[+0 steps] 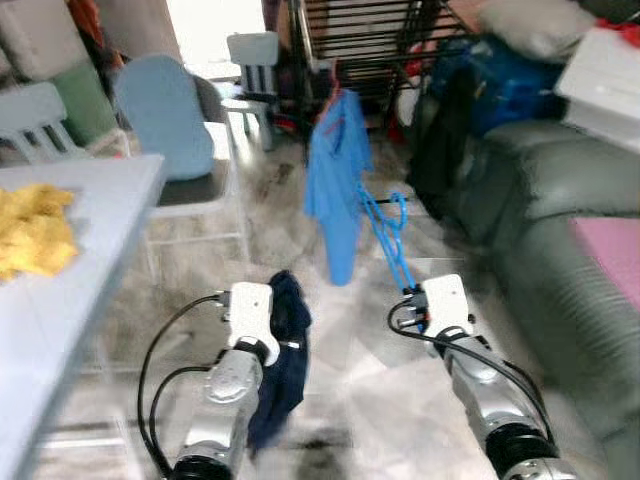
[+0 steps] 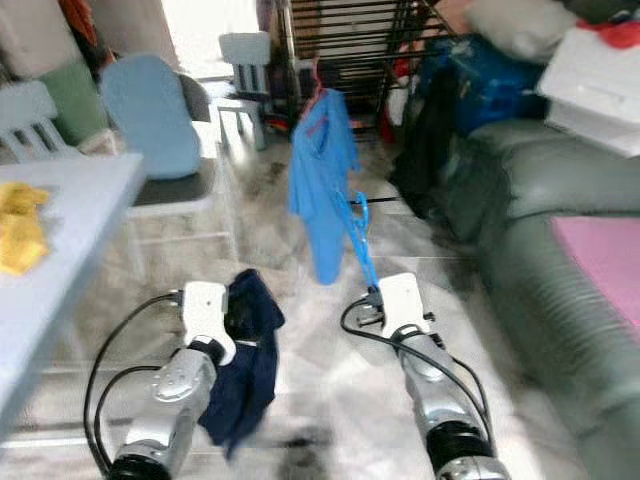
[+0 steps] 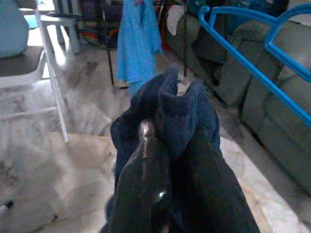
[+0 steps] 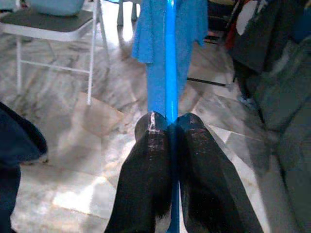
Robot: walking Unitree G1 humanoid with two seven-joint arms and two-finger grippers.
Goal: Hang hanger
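Right gripper (image 4: 168, 127): both black fingers pressed flat against a bright blue plastic clothes hanger (image 1: 385, 230), no gap on either side of the bar. The hanger runs up and forward from the fingertips, over the marbled tile floor (image 1: 270, 215), its far end near a light blue shirt (image 1: 337, 180) that hangs from a dark metal rack (image 1: 350, 40).

Left gripper (image 3: 160, 145): fingers closed into a bunched dark navy cloth garment (image 1: 283, 350), which wraps the fingertips and drapes down beside the left forearm. The garment is held clear of the floor, well apart from the hanger.

Surroundings: a grey-green sofa (image 1: 560, 230) along the robot's right, with a pink cushion (image 1: 610, 250) on its seat. A pale table (image 1: 60, 290) at the robot's left carries a crumpled yellow cloth (image 1: 30, 230). A white folding chair (image 1: 190, 180) stands behind the table, a light blue cushion against its back.
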